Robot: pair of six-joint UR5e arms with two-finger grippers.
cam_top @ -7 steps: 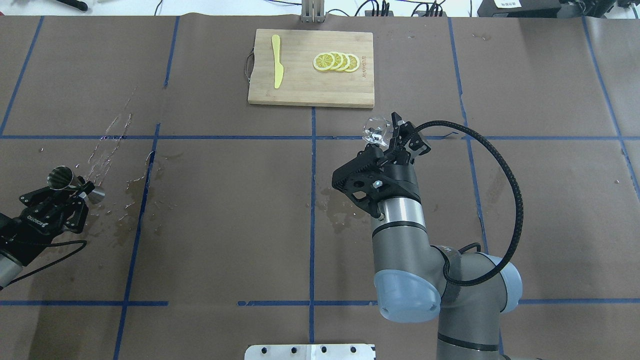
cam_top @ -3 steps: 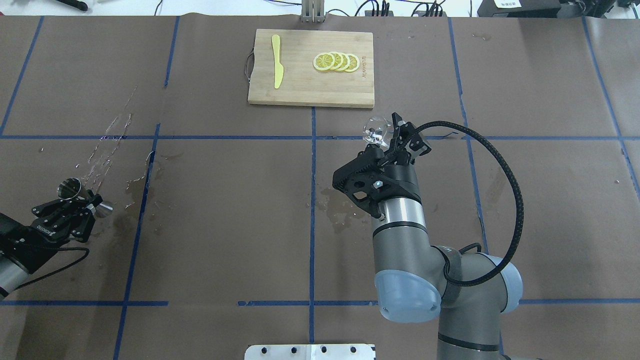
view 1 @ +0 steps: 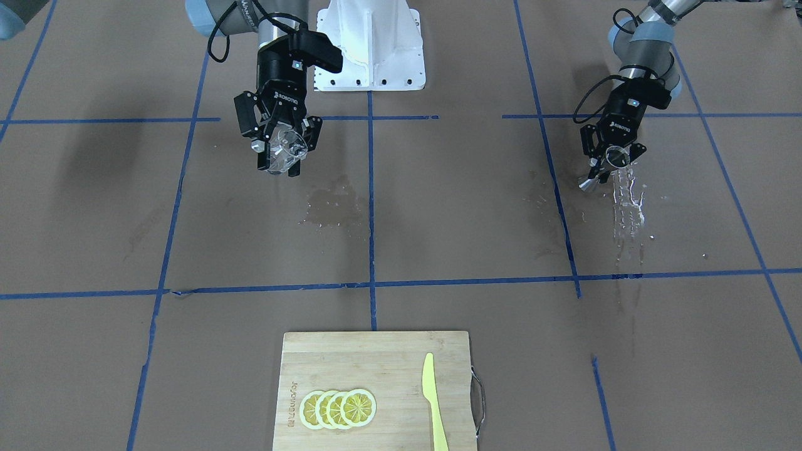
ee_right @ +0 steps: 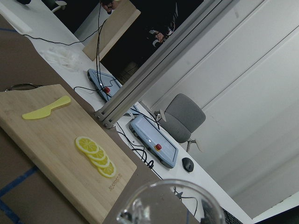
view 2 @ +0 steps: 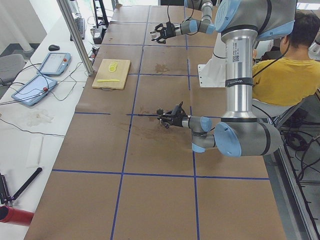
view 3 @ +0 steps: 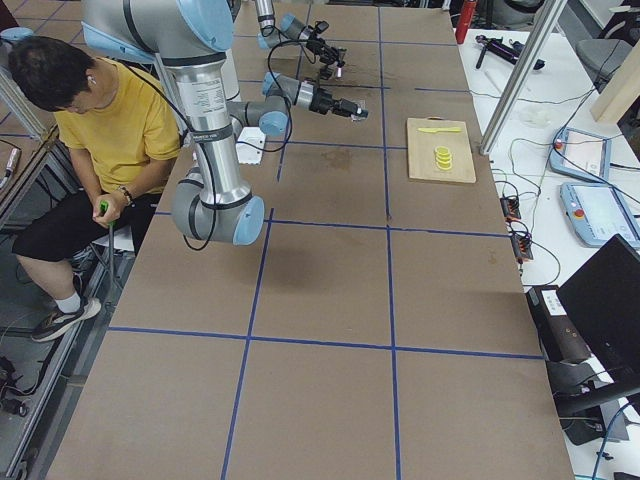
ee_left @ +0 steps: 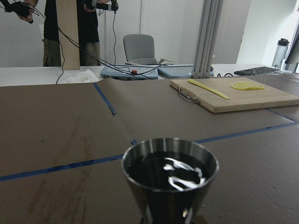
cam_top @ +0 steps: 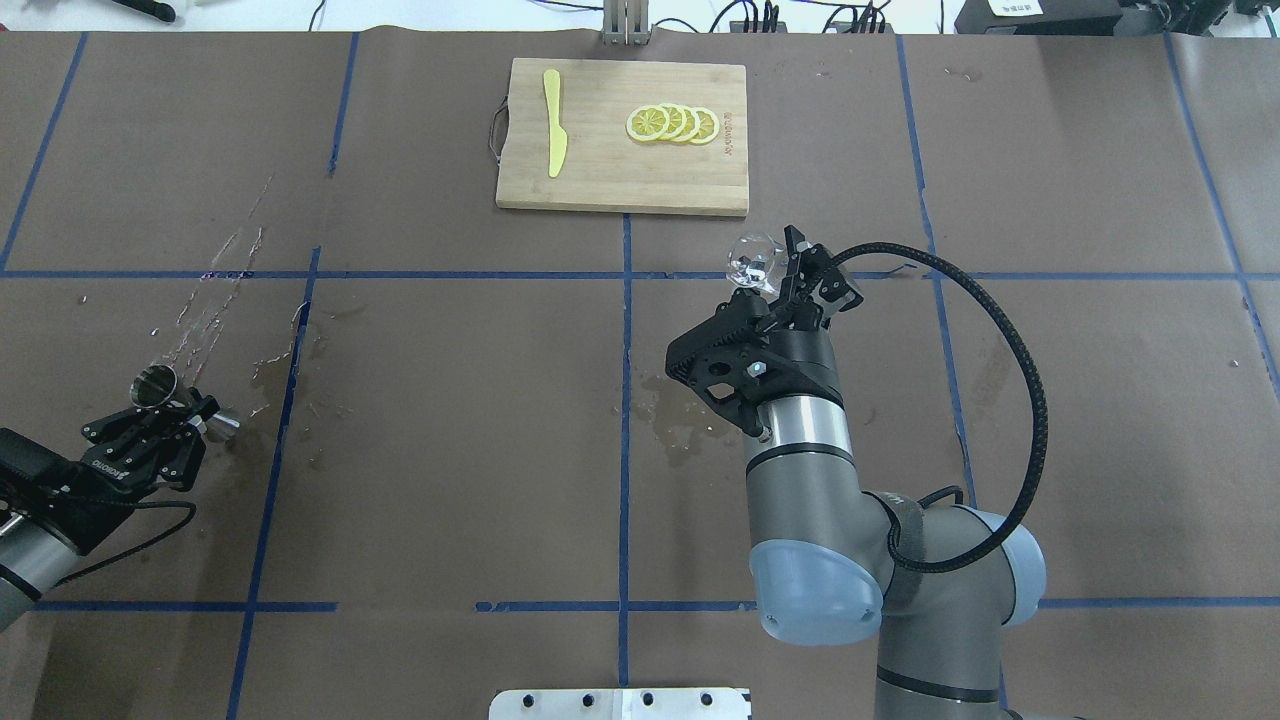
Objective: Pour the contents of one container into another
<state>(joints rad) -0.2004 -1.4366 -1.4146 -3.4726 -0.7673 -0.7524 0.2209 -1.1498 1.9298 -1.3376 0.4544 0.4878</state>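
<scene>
The small clear glass (cam_top: 748,257) is held above the table near the middle, with my right gripper (cam_top: 768,268) shut on it. It shows tilted in the front view as the glass (view 1: 282,149) in the right gripper (view 1: 279,150); its rim (ee_right: 170,204) fills the right wrist view's bottom. At the table's left side my left gripper (cam_top: 188,408) is shut on the waist of the steel jigger (cam_top: 157,386), which looks tilted. The jigger (view 1: 606,168) hangs low over wet paper. Its cup (ee_left: 170,173) is dark inside with bright glints.
A wooden cutting board (cam_top: 600,185) with lemon slices (cam_top: 672,123) and a yellow knife (cam_top: 553,122) lies at the far middle. Wet streaks (cam_top: 215,300) and a damp patch (cam_top: 680,425) mark the brown paper. A person in a yellow shirt (view 3: 110,125) sits beside the robot base.
My left arm has moved down a little, carrying the jigger along. The right arm and the glass have not moved.
</scene>
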